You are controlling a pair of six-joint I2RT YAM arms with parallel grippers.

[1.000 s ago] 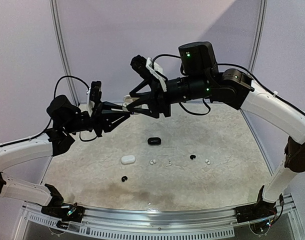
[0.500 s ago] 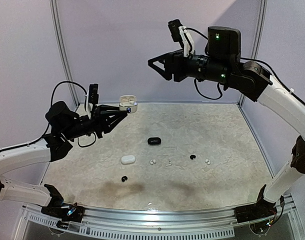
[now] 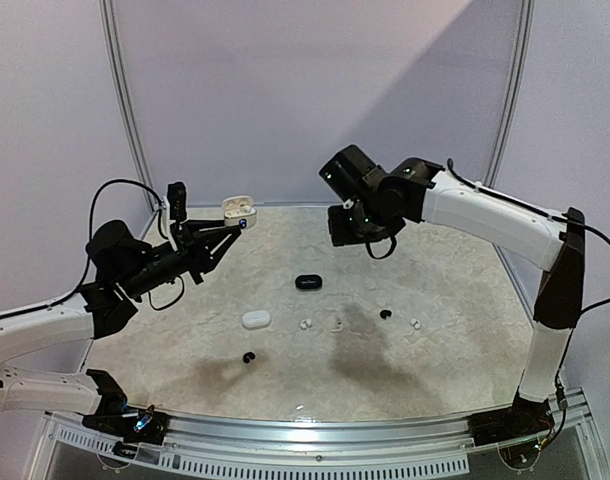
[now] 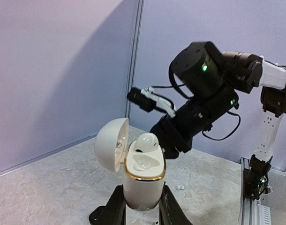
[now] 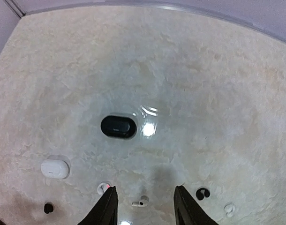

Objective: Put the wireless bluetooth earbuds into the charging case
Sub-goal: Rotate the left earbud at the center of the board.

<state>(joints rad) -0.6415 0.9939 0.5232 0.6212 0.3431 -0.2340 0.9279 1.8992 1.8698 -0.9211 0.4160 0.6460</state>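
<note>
My left gripper [image 3: 228, 226] is shut on a white charging case [image 3: 239, 210] held high at the back left. In the left wrist view the case [image 4: 143, 176] has a gold rim, its lid [image 4: 111, 144] is open, and one white earbud [image 4: 146, 140] sits in the far slot; the near slot is empty. My right gripper [image 5: 146, 206] is open and empty, pointing down above the table. Below it lie a white earbud with a red dot [image 5: 104, 188], a stemmed white earbud [image 5: 139, 202], a black earbud [image 5: 202, 193] and another white earbud [image 5: 229, 207].
A closed black case [image 3: 308, 282] lies mid-table and a closed white case [image 3: 256, 319] lies left of the earbuds. Another black earbud [image 3: 249, 357] lies nearer the front. Purple walls enclose the table on the back and sides.
My right arm pulled away from the held case, swung high, then came down to point at the table. My left gripper shifted slightly left and down with the case.
</note>
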